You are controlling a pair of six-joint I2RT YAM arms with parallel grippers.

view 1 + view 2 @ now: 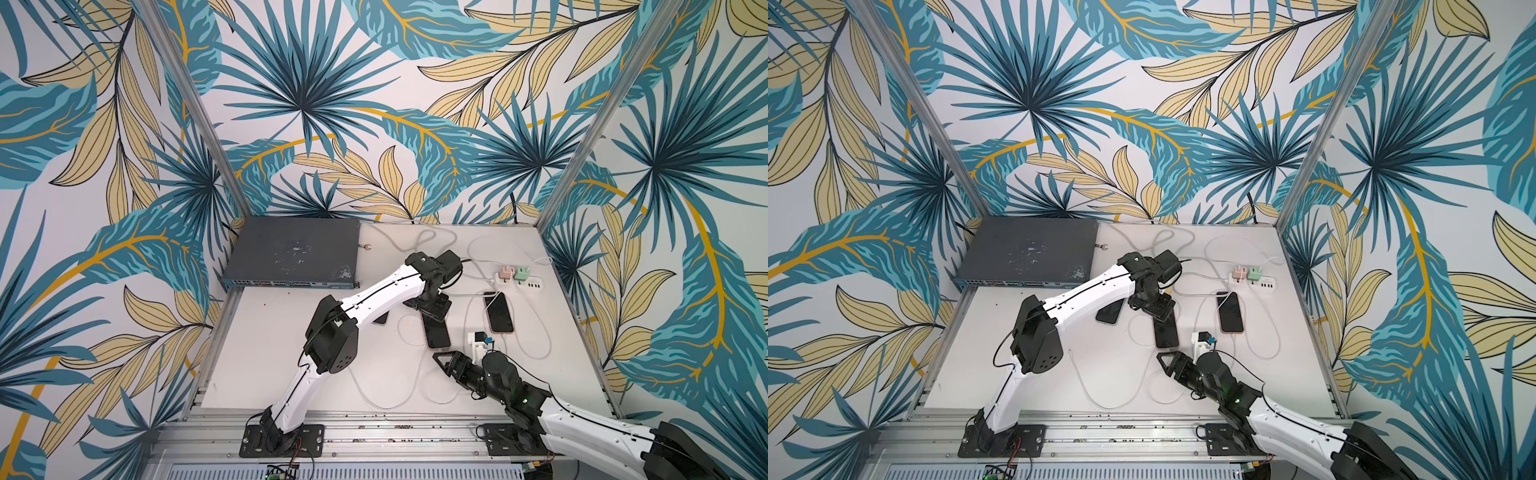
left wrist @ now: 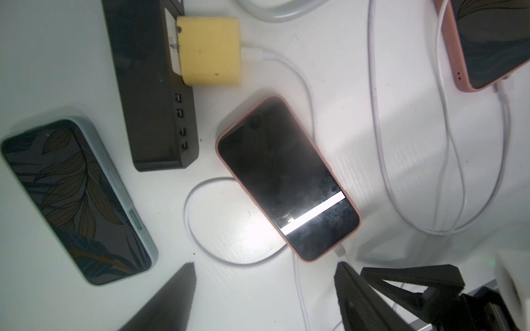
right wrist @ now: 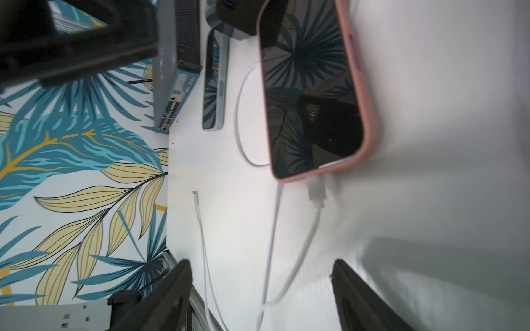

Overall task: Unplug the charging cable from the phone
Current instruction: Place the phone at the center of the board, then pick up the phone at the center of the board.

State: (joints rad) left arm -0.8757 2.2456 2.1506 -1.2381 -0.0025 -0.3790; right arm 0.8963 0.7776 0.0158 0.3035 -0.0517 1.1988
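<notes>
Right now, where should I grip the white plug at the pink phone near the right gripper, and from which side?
Take the white plug by its stiff body, not the cable. Approach from the pink phone's robot-facing short end: the plug lies flat, facing the open right gripper.

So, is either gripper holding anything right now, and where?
Nothing is held: the left gripper and the right gripper both stand open, neither closed on the cable.

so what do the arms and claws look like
The left arm and right arm have white links, black joint housings and a thin black cable along each. The left claw and right claw are black and tapered. A green light shows on the right arm.
</notes>
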